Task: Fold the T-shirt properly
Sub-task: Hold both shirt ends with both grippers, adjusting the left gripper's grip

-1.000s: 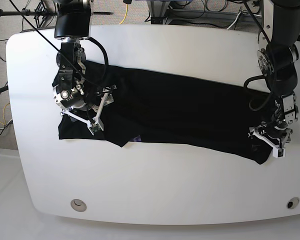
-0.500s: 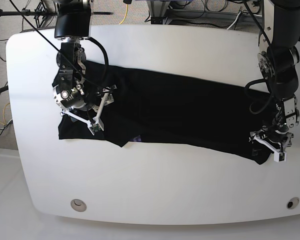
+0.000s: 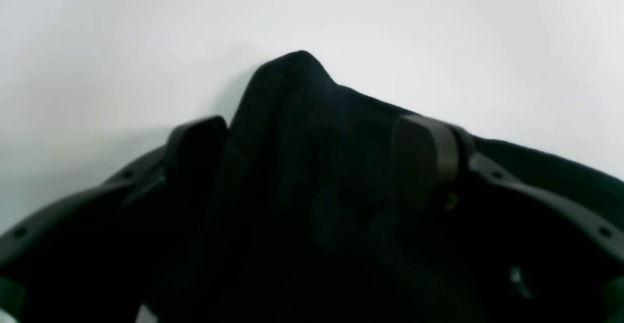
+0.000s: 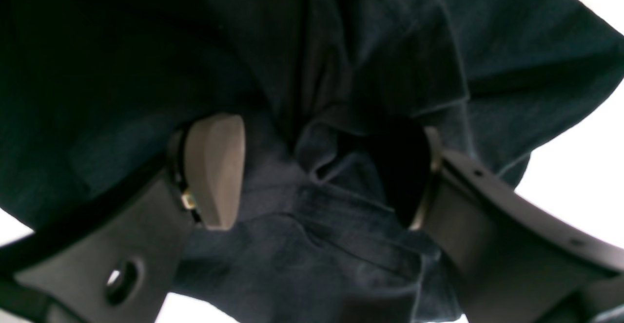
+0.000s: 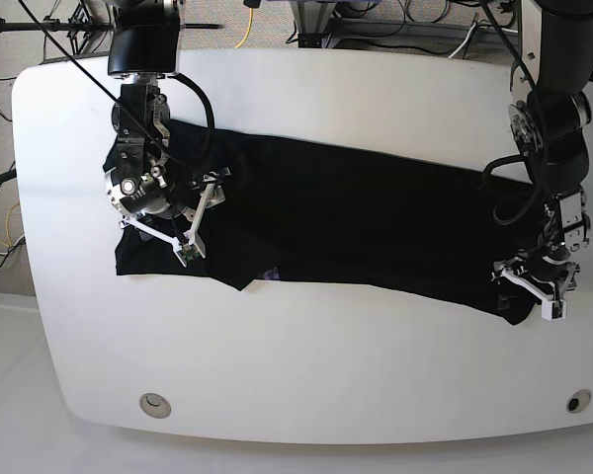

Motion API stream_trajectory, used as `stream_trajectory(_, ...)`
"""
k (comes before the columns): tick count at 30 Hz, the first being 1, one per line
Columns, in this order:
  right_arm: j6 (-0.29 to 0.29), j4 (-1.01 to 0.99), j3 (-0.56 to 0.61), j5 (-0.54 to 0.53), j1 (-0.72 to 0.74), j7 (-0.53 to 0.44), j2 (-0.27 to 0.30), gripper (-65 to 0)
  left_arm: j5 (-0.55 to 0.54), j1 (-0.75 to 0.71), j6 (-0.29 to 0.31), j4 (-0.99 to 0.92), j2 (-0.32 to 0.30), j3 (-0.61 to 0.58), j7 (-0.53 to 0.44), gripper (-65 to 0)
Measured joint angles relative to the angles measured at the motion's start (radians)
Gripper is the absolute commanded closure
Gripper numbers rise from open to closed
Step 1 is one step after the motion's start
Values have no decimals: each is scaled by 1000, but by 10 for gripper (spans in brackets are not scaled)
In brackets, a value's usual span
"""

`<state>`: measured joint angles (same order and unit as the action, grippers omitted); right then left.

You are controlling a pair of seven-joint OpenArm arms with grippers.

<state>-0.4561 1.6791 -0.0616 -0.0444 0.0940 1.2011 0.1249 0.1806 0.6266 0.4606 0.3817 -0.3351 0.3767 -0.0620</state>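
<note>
The white table [image 5: 306,365] carries the black T-shirt [image 5: 356,222], stretched in a long band from the base view's left side to its right edge. The right gripper [image 5: 200,215] stands with jaws wide over the bunched cloth at the left end, exactly where it was a second ago. The left gripper [image 5: 530,292], jaws also wide and straddling the shirt's pointed corner, has shifted slightly down and outward since then.

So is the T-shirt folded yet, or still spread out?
Partly folded: the T-shirt lies as a long narrow band across the table, its layers rumpled at one end, not yet a compact fold.
</note>
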Motion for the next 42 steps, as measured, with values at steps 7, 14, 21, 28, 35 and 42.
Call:
stream_trajectory(7, 0, 0, 0, 0, 0, 0, 0, -436, 39, 3, 3, 0, 18, 0, -18, -479)
stream_trajectory(14, 0, -1, 0, 0, -2, 0, 0, -436, 40, -19, 3, 0, 16, 0, -24, -479)
stream_trajectory(21, 0, -1, 0, 0, -20, -3, 0, -436, 40, -33, 2, -2, 16, 0, -22, -479)
stream_trajectory(28, 0, -3, 0, 0, -19, -3, 0, -436, 36, -51, 2, 2, 16, 0, -42, -479)
stream_trajectory(35, 0, -3, 0, 0, -19, -3, -5, -436, 36, -51, 2, 2, 13, 0, -70, -345)
stream_trajectory(42, 0, -3, -2, 6, -19, -4, -31, -436, 36, -71, 0, 2, 12, 0, -89, -97)
